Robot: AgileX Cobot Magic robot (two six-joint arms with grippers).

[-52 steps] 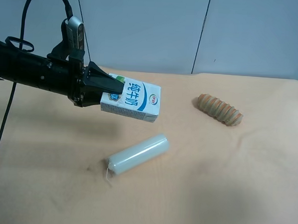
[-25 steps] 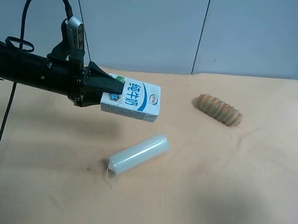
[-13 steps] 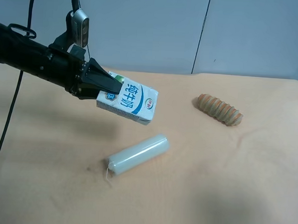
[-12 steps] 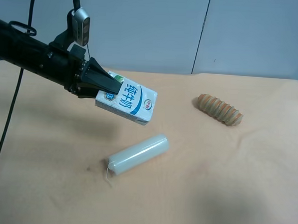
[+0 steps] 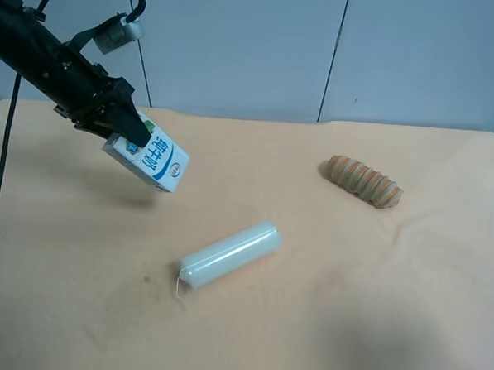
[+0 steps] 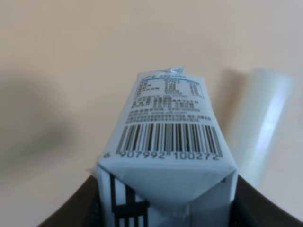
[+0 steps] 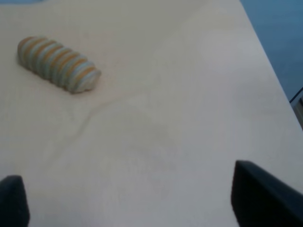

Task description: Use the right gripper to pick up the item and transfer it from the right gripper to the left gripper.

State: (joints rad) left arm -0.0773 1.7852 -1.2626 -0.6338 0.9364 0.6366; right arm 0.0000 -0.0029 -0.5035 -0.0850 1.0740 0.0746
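Only left wrist view shows barcode [image 6: 169,140] on carton [image 6: 166,156].

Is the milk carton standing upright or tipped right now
Tipped. The milk carton hangs slanted above the table, clamped at one end by the left gripper.

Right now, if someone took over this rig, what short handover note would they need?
Left pincer: shut on the milk carton, holding it by one end, tilted, in the air above the table.
Right pincer: open and empty, over bare table near the ridged bread roll; out of the exterior high view.
Pale green cylinder: lying on the table, untouched.
Done: the carton is in the left pincer alone, so the handover looks complete.
Left: apparently nothing for the transfer itself.
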